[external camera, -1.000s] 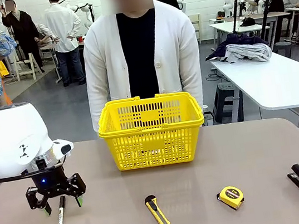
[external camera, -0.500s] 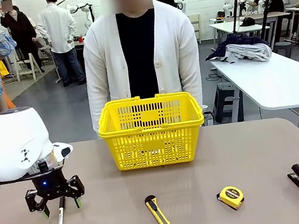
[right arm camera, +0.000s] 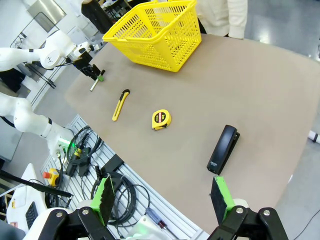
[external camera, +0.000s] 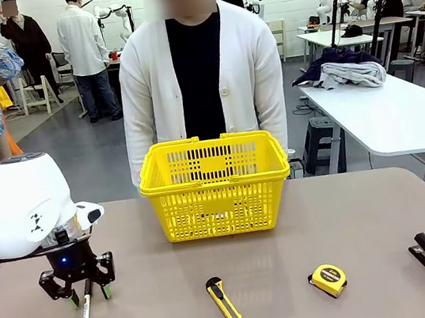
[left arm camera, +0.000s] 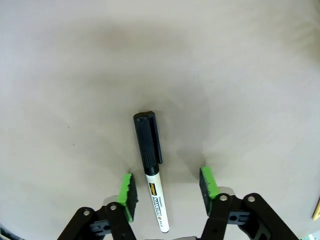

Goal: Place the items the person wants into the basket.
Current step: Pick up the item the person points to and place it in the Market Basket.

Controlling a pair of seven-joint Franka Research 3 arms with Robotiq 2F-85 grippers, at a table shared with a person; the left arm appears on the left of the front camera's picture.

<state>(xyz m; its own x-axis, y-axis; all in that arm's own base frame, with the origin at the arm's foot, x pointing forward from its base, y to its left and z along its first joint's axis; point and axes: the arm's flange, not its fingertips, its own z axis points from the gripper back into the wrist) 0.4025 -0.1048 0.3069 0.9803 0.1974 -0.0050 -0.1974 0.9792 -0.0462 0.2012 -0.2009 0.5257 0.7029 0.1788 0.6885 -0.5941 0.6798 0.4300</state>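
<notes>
white marker with black cap lies on tan table, near left, barrel print unreadable | left gripper straddles it, green pads apart, not touching | right gripper spread wide, empty | yellow lattice plastic basket far centre, before person in white cardigan

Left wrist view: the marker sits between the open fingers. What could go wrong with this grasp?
1. The marker lies nearer one pad of the open left gripper, so closing may roll or skew it.
2. It lies flat on the table, so fingers stopping short could close above it.
</notes>
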